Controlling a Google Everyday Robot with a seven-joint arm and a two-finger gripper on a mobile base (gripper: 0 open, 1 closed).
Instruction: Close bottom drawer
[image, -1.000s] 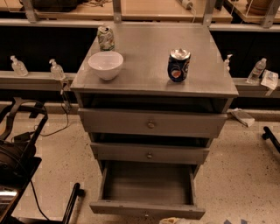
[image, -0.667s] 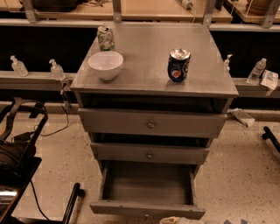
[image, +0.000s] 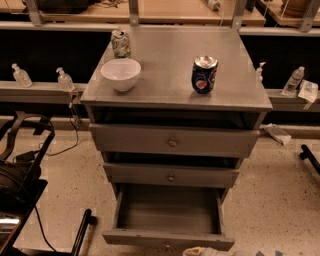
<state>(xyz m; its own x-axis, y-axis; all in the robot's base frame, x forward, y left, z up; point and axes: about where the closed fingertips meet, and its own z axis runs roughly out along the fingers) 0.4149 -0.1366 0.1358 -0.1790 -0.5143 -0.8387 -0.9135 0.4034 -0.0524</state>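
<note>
— Speckled floor (image: 280, 200) beneath a grey cabinet (image: 175, 95), workbench ledge behind. Whereabouts of the bottom drawer (image: 168, 217)?

— Lowest of three, drawn well out toward the camera, bare inside. Above it, middle drawer (image: 171, 176) and top drawer (image: 172, 141), both seemingly a little way out too.

— And the gripper (image: 200, 252)?

— Peeking in at the lower frame edge, just in front of the drawer's front panel, right of its centre. Mostly cropped; shut, but cannot tell whether holding anything. Probably placed there to push the panel straight in.

— Anything on top?

— White bowl (image: 120, 74) and a second can (image: 120, 43) toward the left edge, blue can (image: 204, 75) right of centre, all upright and apart. Likely parked there as bystanders, safe from a gentle shove.

— Room to move?

— Open floor right of the drawer; black cart (image: 15, 185) near on the left, apart from the drawer's side. No obstruction seen along the run back under the middle drawer. Worth keeping the push square, to avoid jamming against the cabinet's sides.
</note>
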